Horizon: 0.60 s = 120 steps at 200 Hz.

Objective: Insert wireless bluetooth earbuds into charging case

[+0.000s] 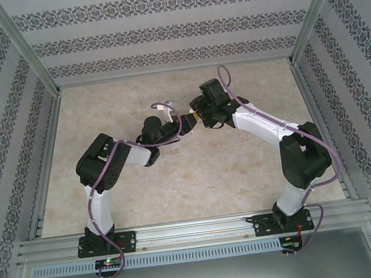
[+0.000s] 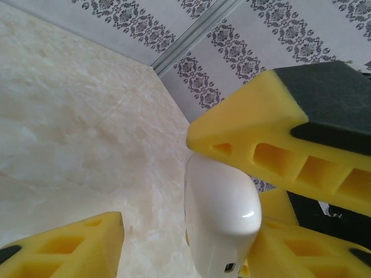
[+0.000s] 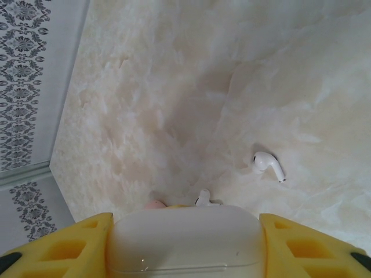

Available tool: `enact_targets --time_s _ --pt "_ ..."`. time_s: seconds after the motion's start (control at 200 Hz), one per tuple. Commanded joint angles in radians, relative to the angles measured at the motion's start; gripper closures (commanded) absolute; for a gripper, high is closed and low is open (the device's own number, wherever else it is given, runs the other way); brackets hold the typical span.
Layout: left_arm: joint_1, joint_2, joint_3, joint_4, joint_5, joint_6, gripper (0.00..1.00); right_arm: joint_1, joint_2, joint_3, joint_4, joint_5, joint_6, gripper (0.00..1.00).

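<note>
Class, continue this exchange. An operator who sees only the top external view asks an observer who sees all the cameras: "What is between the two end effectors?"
Observer: A white glossy pebble-shaped charging case, clamped between the yellow fingers of the right end effector.
Operator: Has the left end effector gripped it?
Observer: No; a gap shows between one of its yellow fingers and the case.
Operator: Any earbuds loose?
Observer: Two small white stemmed earbuds lie on the beige marbled table, apart from the case.
</note>
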Motion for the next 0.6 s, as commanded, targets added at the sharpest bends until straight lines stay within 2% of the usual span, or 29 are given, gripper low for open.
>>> enact_targets --time_s 0.0,0.37,0.465,0.54,0.595 --pt "-0.009 0.030 0.030 0.057 -0.016 -0.015 0.50 0.010 -0.036 -0.017 0.015 0.014 0.016 0.61" --pt "-0.010 0.057 0.042 0.086 -0.013 -0.039 0.70 0.009 -0.040 -0.032 0.037 0.009 0.025 0.61" --pt "-0.009 0.061 0.046 0.087 -0.007 -0.042 0.80 0.006 -0.045 -0.036 0.043 0.005 0.027 0.61" --pt "-0.010 0.060 0.046 0.086 -0.005 -0.048 0.88 0.000 -0.057 -0.044 0.061 0.005 0.028 0.56" --pt "-0.010 0.058 0.044 0.086 -0.002 -0.055 0.97 -0.011 -0.072 -0.051 0.071 0.010 0.025 0.45"
